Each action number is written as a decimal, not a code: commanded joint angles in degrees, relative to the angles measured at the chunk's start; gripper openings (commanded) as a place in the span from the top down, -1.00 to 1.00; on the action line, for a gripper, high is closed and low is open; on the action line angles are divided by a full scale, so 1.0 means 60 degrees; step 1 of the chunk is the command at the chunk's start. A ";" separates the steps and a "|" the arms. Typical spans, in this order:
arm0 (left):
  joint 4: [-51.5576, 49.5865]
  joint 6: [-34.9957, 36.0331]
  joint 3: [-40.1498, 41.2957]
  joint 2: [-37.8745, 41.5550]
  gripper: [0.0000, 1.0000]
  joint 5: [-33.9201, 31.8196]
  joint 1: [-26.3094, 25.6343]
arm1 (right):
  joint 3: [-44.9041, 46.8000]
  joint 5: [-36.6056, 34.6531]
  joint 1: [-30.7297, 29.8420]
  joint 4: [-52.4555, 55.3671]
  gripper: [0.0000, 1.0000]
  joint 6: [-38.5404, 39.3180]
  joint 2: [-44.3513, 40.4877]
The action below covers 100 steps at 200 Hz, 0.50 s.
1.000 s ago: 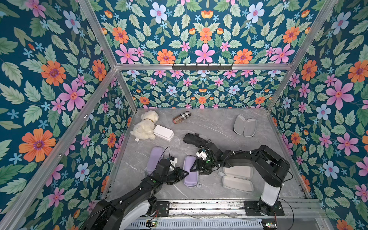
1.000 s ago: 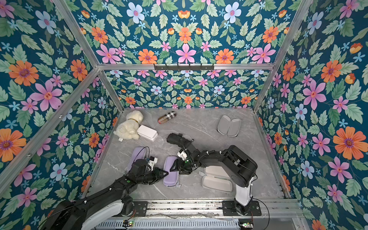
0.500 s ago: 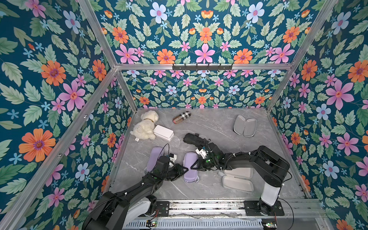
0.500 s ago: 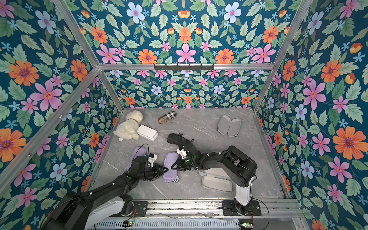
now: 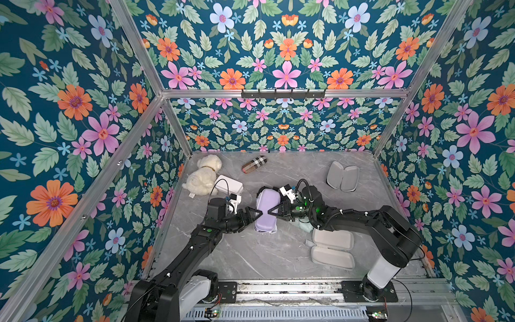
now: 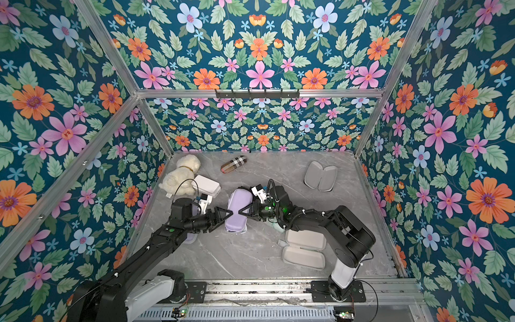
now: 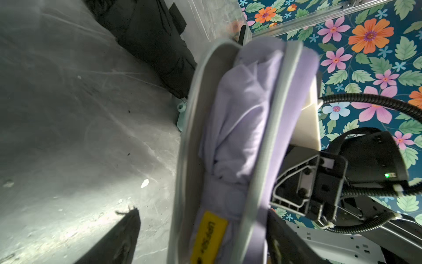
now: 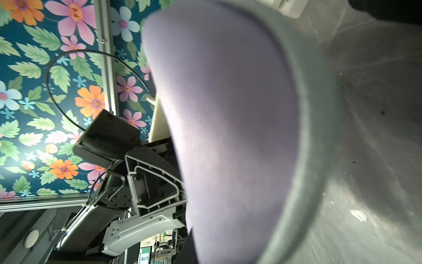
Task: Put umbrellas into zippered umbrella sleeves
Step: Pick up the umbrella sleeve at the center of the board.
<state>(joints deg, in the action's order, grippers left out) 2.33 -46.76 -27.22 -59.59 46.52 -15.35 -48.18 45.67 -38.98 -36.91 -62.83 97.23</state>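
— So, what shows from above?
— In both top views a lavender sleeve [image 5: 268,199] is held up above mid-desk [image 5: 250,259]. The left gripper [image 5: 259,214] and the right gripper [image 5: 271,212] face each other across it. Two more sleeves lie open, grey lining up: one [image 5: 333,239] beside the right arm, one [image 5: 349,178] far back.
— And the left wrist view?
— A lavender umbrella [image 7: 239,109] lies inside the sleeve, and the lid stands partly raised over it. The left gripper's fingers [image 7: 118,237] are spread wide and straddle the sleeve. The right gripper rests against the lid's outside. I cannot tell whether it pinches anything.
— The right wrist view?
— A blurred lavender lid fills most of it. The right gripper's own fingers are out of frame.
— Which step, then?
— Closing the sleeve over its umbrella, I judge. Next the two halves need pressing together. Then comes a pinch on the zip pull, which I cannot find in any view.
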 commanded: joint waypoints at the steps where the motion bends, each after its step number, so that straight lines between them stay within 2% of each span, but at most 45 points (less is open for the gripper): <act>1: 0.0467 -0.0075 -0.0078 -0.0265 -0.74 0.0734 0.0020 | -0.0371 0.0755 0.0079 0.0164 0.75 0.0047 -0.0288; 51: 0.3943 -0.2079 0.0247 -0.0524 -0.68 0.1331 -0.0163 | -0.1056 0.0895 0.0160 0.0301 0.68 -0.0265 -0.0282; 81: 0.4334 -0.2136 0.0099 -0.0732 -0.42 0.1540 -0.0225 | -0.1190 0.0864 0.0293 -0.0034 0.55 -0.0687 -0.0139; 100: 0.4691 -0.2196 -0.0016 -0.0897 -0.20 0.1687 -0.0226 | -0.1339 0.0847 0.0303 0.0239 0.30 -0.0691 -0.0034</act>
<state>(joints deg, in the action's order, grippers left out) 24.53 -58.50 -26.57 -64.12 53.95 -16.71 -55.11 49.67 -37.21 -32.36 -65.14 96.53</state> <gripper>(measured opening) 0.652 0.273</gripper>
